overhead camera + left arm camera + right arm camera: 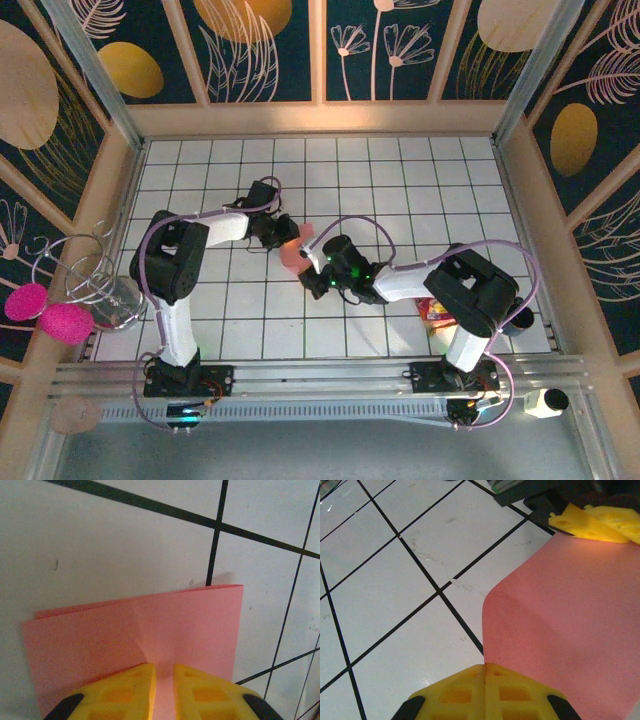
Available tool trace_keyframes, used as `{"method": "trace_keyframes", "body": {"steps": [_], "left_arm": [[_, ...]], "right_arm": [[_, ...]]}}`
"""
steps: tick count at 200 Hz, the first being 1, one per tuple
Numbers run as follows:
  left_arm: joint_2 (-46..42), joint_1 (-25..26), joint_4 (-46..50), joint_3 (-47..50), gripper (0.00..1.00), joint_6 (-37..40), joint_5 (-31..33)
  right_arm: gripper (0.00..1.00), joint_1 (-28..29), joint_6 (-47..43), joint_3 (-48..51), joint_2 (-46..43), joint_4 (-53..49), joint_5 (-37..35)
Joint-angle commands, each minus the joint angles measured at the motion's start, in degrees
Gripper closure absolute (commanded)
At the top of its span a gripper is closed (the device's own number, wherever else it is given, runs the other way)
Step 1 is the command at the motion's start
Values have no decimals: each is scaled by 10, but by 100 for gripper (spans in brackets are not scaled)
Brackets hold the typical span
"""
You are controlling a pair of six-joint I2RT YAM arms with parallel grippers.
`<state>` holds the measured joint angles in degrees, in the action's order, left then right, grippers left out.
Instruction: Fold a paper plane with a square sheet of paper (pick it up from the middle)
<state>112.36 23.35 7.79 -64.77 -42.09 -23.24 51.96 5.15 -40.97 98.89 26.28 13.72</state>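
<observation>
Left wrist view: my left gripper point(164, 672) is closing on the square sheet of paper point(150, 625), jaws nearly together, the sheet doubled over once. My right gripper point(485, 675), fully shut, is clamping its opposite edge above the tiled table point(395, 580). I'm judging an early fold is underway; next I'm needing edges aligned, crease pressed.

My left arm rises from its base, elbow high, then bends inward and low. My left claw point(165, 669) points toward the right arm, its yellow fingers point(132, 687) drawn nearly together with a thin slit between them, closing on the sheet point(150, 625). My right arm stretches low to the left. The right claw point(485, 667) faces the left one — fingers point(520, 690) pressed flat together at the sheet's near edge.
</observation>
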Motion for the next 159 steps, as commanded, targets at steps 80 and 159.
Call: {"method": "trace_keyframes", "body": {"steps": [80,159], "left_arm": [[36,1,53,-3,86,39,33],[35,1,47,1,87,39,25]], "right_arm": [[100,-54,92,-31,22,-21,21],[100,-61,109,-53,47,-53,9]]}}
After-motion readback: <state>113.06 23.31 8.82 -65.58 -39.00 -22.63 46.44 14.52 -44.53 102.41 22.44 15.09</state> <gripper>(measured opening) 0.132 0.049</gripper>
